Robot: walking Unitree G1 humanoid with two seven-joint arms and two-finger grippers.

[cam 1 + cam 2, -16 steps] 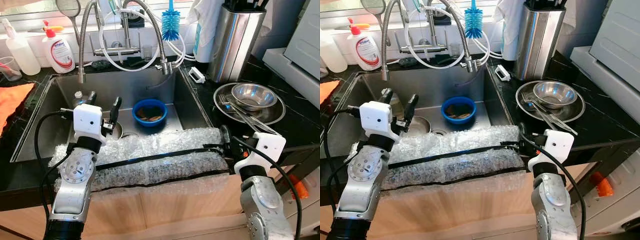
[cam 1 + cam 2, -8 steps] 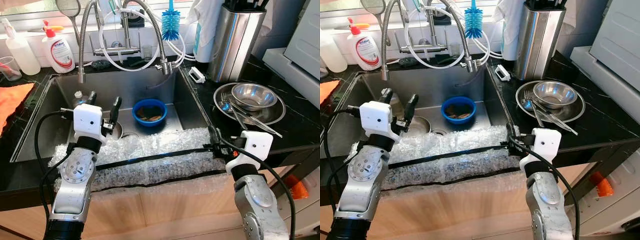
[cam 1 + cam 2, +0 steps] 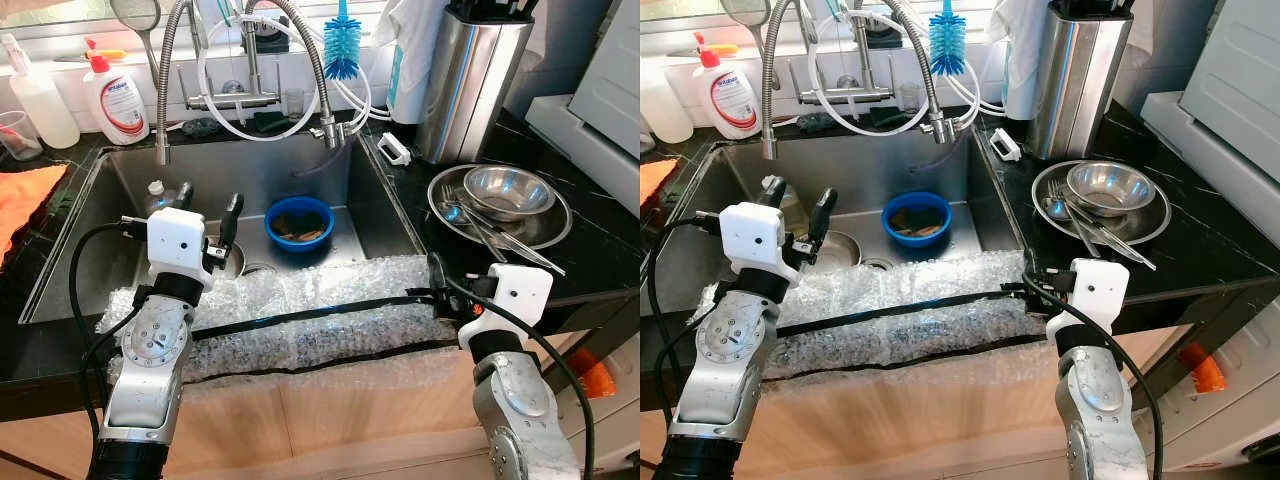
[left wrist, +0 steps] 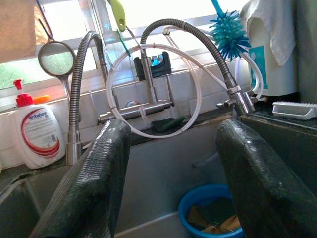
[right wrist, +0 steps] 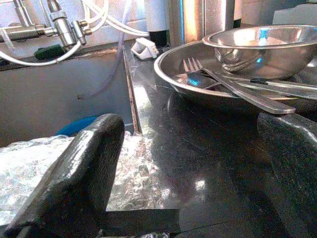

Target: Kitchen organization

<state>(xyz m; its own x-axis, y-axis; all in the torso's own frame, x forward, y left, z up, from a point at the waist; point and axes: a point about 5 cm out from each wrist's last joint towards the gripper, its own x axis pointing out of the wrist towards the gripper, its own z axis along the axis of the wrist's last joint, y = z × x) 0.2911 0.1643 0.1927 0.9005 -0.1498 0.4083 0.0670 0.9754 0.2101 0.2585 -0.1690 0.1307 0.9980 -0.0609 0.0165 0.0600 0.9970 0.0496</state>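
Note:
A blue bowl point(image 3: 299, 223) with food scraps sits on the floor of the steel sink point(image 3: 70, 245). My left gripper point(image 3: 208, 205) hovers open over the sink, just left of the bowl, with nothing between its fingers point(image 4: 94, 188). On the black counter to the right lies a steel plate point(image 3: 540, 232) holding a steel bowl point(image 3: 508, 190), a fork and other cutlery point(image 5: 233, 87). My right gripper point(image 5: 198, 163) is open, low over the counter's front edge beside the sink's right front corner, pointing at the plate.
Bubble wrap point(image 3: 300, 320) taped with black strips covers the sink's front rim. Behind the sink stand a spring tap point(image 3: 165, 90), a soap bottle point(image 3: 117, 100), a blue brush point(image 3: 341, 50) and a steel knife block point(image 3: 470, 80). An orange cloth point(image 3: 25, 200) lies at the left.
My right arm has shifted left toward the sink corner, then eased back slightly. The left arm has not moved.

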